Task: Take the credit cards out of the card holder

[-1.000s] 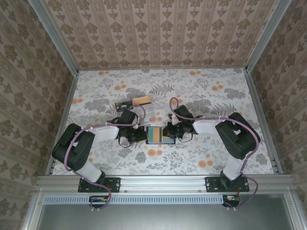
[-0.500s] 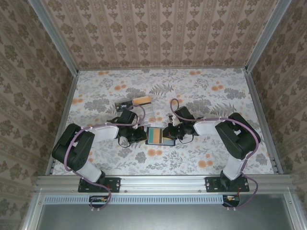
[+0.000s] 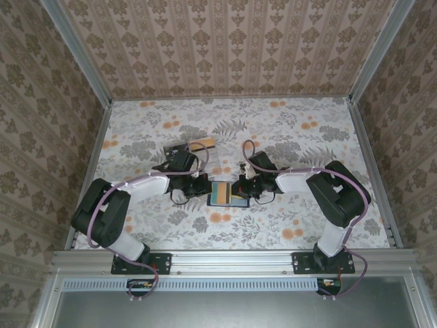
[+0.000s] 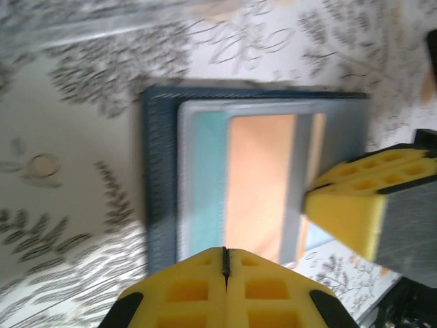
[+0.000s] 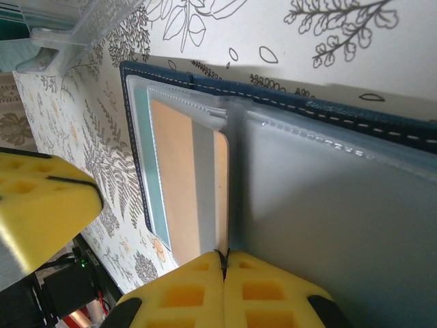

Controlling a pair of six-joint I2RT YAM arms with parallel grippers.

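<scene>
The card holder (image 3: 228,206) lies open and flat on the floral table between both arms, its navy rim (image 4: 160,171) framing grey-blue pockets (image 5: 328,205). A tan-orange credit card (image 4: 263,184) (image 5: 179,178) sits in the left pocket, over a teal piece (image 4: 208,178). My left gripper (image 3: 205,189) (image 4: 225,251) is shut and empty at the holder's left edge. Shut too, my right gripper (image 3: 239,190) (image 5: 224,254) has its tips at the middle fold, against the orange card's edge; I cannot tell whether it pinches anything. Another tan-orange card (image 3: 203,143) lies farther back.
A clear plastic tray (image 3: 208,158) (image 5: 75,27) stands just behind the holder, close to both wrists. The other arm's yellow finger shows in each wrist view (image 4: 369,205) (image 5: 41,205). Patterned walls and metal rails (image 3: 369,164) bound the table.
My left gripper has risen a little, still at the holder's left edge, and its arm has shifted slightly with it. The right gripper and the holder have barely moved.
</scene>
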